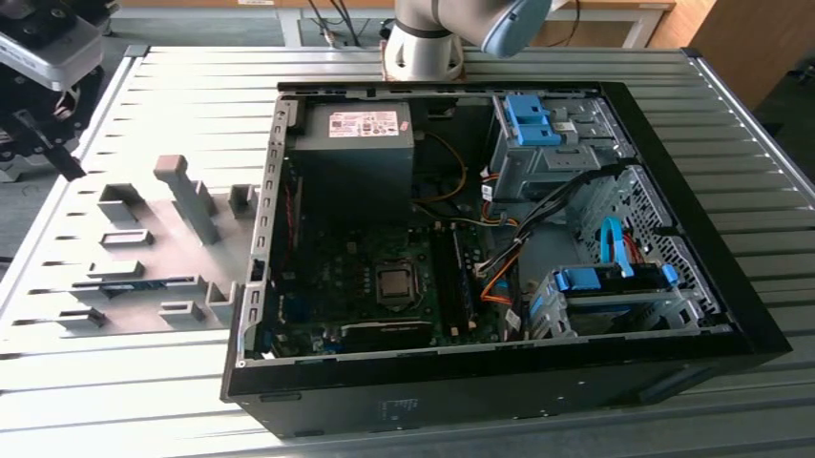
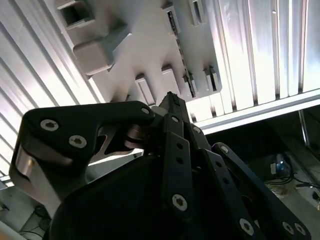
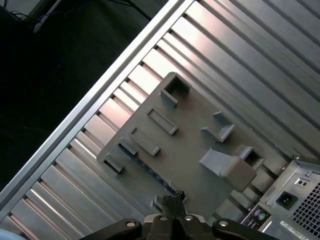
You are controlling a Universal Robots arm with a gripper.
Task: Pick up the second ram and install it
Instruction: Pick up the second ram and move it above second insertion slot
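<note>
The second ram (image 1: 134, 284) is a thin blue-green stick standing on edge in a slot of the grey fixture plate (image 1: 153, 239), at the exterior view's left. In the first wrist view the ram (image 3: 147, 169) runs as a dark blue strip across the plate. In the second wrist view the ram (image 2: 181, 57) shows as a thin dark line. My gripper (image 1: 67, 164) hangs high over the table's left edge, well above and apart from the stick. Its black fingers meet at one tip (image 2: 170, 98) (image 3: 174, 199), shut with nothing between them.
An open black computer case (image 1: 713, 286) lies on the slatted aluminium table (image 1: 191, 95), with the motherboard (image 1: 369, 277), power supply (image 1: 363, 129) and blue drive brackets (image 1: 612, 279) inside. Grey blocks (image 1: 191, 196) stand up from the fixture plate. The arm's base (image 1: 427, 43) is behind the case.
</note>
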